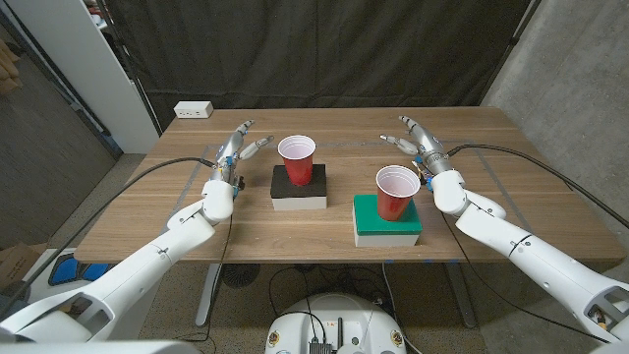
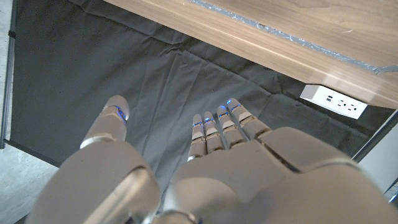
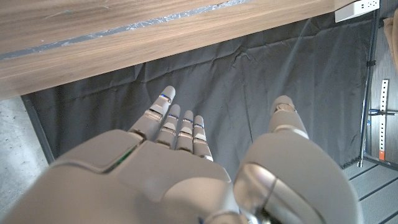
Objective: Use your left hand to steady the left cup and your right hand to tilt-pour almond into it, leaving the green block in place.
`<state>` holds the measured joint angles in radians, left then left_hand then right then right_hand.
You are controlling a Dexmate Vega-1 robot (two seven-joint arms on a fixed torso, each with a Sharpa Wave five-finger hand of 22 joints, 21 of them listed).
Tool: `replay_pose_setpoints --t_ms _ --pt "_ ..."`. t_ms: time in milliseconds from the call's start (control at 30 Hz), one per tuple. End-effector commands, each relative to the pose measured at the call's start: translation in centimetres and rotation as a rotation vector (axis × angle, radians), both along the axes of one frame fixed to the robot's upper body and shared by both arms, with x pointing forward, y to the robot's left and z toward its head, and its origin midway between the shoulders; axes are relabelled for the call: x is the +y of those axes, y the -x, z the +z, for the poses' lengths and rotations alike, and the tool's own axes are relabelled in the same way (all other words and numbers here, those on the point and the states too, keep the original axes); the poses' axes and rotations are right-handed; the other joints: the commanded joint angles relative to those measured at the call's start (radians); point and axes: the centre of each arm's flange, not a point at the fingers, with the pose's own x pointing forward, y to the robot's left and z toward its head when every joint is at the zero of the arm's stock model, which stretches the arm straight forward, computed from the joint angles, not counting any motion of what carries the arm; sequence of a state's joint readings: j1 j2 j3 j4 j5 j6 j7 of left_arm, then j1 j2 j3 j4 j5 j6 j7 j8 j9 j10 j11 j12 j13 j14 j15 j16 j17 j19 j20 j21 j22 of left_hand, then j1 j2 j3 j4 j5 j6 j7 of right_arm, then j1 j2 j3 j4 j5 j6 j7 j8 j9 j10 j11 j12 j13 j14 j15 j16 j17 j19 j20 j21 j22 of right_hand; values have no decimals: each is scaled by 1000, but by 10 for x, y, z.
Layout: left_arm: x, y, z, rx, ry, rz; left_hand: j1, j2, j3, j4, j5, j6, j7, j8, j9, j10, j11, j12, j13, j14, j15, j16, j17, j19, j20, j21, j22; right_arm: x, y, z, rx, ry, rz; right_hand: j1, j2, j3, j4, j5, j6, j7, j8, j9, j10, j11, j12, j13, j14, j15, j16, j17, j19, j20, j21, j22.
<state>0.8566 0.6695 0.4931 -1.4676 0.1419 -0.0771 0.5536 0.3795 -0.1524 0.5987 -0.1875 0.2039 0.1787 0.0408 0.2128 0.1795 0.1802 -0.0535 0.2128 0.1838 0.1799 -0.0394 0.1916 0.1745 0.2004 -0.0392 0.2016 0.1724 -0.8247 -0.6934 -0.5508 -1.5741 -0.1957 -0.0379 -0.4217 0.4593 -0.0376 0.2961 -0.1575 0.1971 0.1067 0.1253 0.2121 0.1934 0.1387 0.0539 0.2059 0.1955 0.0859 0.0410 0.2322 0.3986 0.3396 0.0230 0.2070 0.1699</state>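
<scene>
On the wooden surface [image 1: 147, 216], nearest the robot at about 5 o'clock from the middle, a green block [image 1: 387, 218] carries a red cup [image 1: 396, 193], the right one. Just beyond and toward 11 o'clock of it, a black block [image 1: 299, 187] carries the left red cup [image 1: 297, 160]. What either cup holds cannot be told from the head view.

The left hand [image 1: 236, 152] sits at 9 o'clock of the left cup, near but apart from it, fingers [image 1: 257, 144] spread and holding nothing. The right hand [image 1: 421, 146] sits at 1 o'clock of the right cup, close beside its rim, fingers likewise apart and empty.

At the far left corner lies a white power strip [image 1: 194, 110].

The left wrist view adds the spread fingers [image 2: 214, 127] against a dark curtain [image 2: 74, 81], with the power strip [image 2: 333, 102]. The right wrist view shows its own open fingers [image 3: 177, 121] before that curtain [image 3: 249, 68].
</scene>
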Motion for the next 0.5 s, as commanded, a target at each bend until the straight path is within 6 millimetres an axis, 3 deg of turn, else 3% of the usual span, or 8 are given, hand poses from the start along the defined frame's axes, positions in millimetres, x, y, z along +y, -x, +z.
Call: replay_pose_setpoints --t_ms 33,500 --pt "-1 16 -3 -1 -53 25 3 -3 0 11 1 -5 -1 -6 2 -2 2 0 3 0 -19 -4 3 -4 -47 0 3 -3 -3 0 15 6 -8 -1 11 2 5 2 2 3 -1 1 7 5 -3 3 0 2 -3 0 1 1 0 4" --pt "-4 34 -8 7 -57 -24 -3 -6 -11 15 -1 -23 16 -19 2 -25 25 -12 4 -12 -8 -8 4 -11 -42 -5 3 -8 0 -3 -28 16 -54 3 16 3 6 1 6 3 0 2 12 3 -2 3 4 -1 -2 -2 3 0 -2 4"
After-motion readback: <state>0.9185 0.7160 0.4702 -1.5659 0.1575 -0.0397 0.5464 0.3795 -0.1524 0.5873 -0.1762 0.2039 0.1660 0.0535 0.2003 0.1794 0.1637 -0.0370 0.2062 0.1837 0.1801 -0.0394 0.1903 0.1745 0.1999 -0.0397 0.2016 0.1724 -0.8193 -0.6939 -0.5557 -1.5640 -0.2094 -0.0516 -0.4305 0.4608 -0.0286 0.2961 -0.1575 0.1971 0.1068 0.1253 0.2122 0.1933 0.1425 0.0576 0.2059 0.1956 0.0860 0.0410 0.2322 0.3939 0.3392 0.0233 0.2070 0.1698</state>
